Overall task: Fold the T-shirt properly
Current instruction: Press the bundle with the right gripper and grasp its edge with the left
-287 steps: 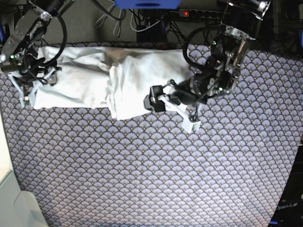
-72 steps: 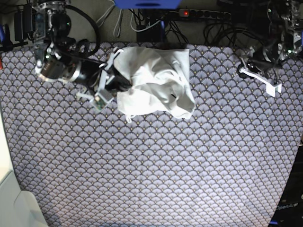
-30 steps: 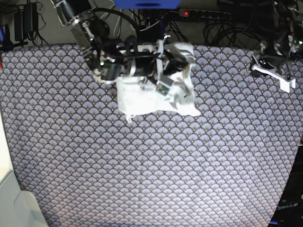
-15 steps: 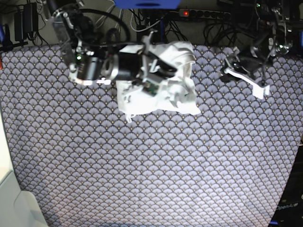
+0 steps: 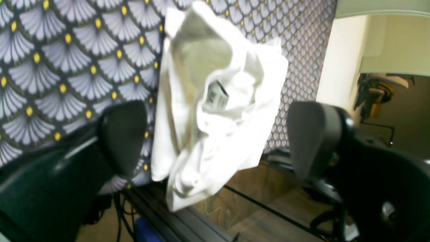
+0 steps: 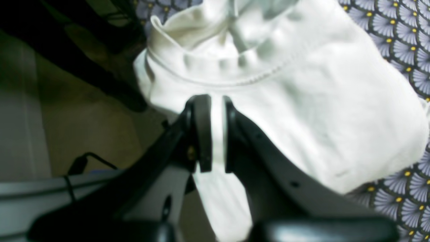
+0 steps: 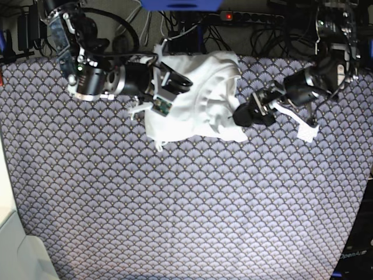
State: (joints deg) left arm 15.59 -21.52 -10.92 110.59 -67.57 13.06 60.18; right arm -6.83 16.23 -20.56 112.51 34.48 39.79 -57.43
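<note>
nothing sits pinched between the two dark pads of the right gripper (image 6: 215, 134), whose jaws stand nearly closed with the t-shirt (image 6: 302, 111) below showing through the narrow slot between them. in the right wrist view a stitched hem crosses the fabric just beyond the fingertips, and the shirt bunches in soft ridges above it. outward from there, in the base view, this gripper (image 7: 165, 92) lies over the far left part of the t-shirt (image 7: 198, 105), its arm reaching in from the far left corner of the purple-grey scallop-patterned cloth (image 7: 186, 210).

the left gripper (image 5: 215, 137) has its jaws spread wide, one dark finger (image 5: 122, 134) on each side of the wrist view with nothing between them; the t-shirt (image 5: 218, 111) shows in the gap, lying beyond the fingertips and not touched by them. in the base view this gripper (image 7: 247, 114) hovers just beside the shirt's right edge, close to its near right corner.

the t-shirt lies as a compact, wrinkled bundle at the far edge of the patterned cloth, near the middle of that edge, with its far side reaching the cloth's border. cables and a power strip (image 7: 250, 17) run along behind the far edge.
</note>
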